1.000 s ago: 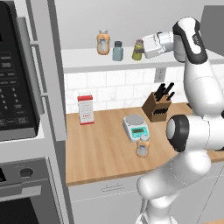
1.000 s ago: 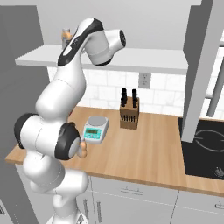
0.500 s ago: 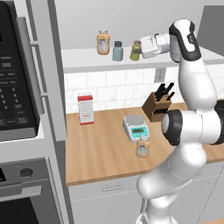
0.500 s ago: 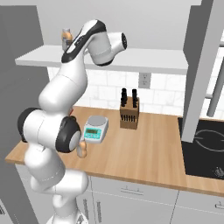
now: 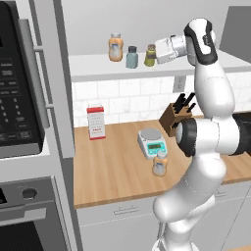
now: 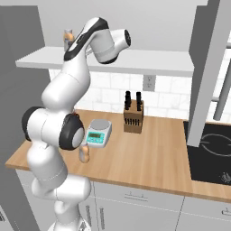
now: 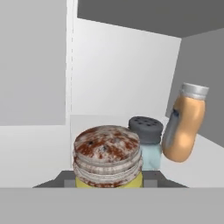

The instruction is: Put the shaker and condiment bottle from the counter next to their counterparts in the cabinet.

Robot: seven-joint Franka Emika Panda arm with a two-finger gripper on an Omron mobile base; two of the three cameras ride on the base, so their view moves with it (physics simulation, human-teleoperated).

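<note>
Up on the cabinet [image 5: 147,71] board's near edge, the raised arm's gripper [image 5: 156,53] pinches the shaker [image 5: 150,55] just right of the grey-teal shaker [image 5: 132,57].

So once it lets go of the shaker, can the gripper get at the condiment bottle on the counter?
Probably yes: the condiment bottle stands alone at the counter front, nothing over it.

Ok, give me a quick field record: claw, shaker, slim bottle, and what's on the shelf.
claw: at the white open wall shelf, holding the small olive-yellow shaker with a pale cap
shaker position: beside the grey-teal shaker with a dark cap
shelf also holds: wider orange bottle with a white label
slim orange-tan bottle: on the light wooden counter, near the scale
</note>
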